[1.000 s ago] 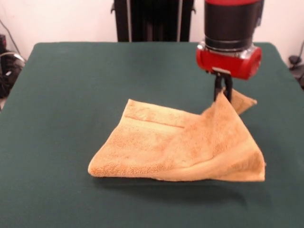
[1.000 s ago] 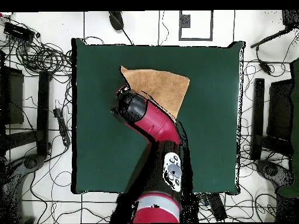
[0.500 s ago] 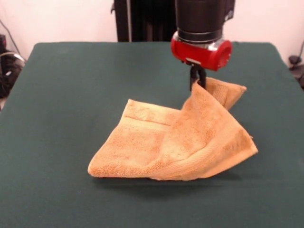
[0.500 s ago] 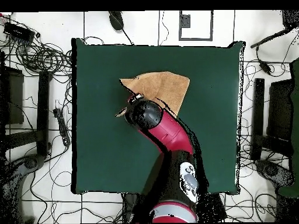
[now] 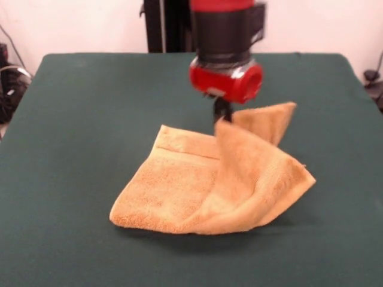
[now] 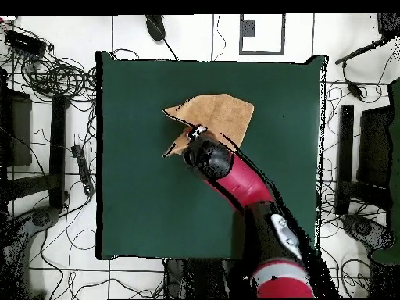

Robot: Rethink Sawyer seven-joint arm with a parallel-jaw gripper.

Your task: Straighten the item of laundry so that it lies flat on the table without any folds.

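The orange-tan terry towel (image 5: 197,185) lies on the dark green table (image 5: 78,119), its left part flat with a paler band showing. Its right part is lifted and folded over toward the left. My gripper (image 5: 222,113), below the red wrist, is shut on a raised edge of the towel and holds it above the table near the towel's middle. In the overhead view the towel (image 6: 219,116) lies in the table's (image 6: 133,195) upper middle, and the arm covers its lower edge, with the gripper (image 6: 195,137) there.
The robot's black pedestal (image 5: 173,24) stands behind the table's far edge. Cables and equipment (image 6: 47,78) lie on the floor around the table. Green cloth stretches wide on all sides of the towel.
My gripper has moved left in the front view, carrying the held towel edge with it. The towel's right part has folded further over the flat left part.
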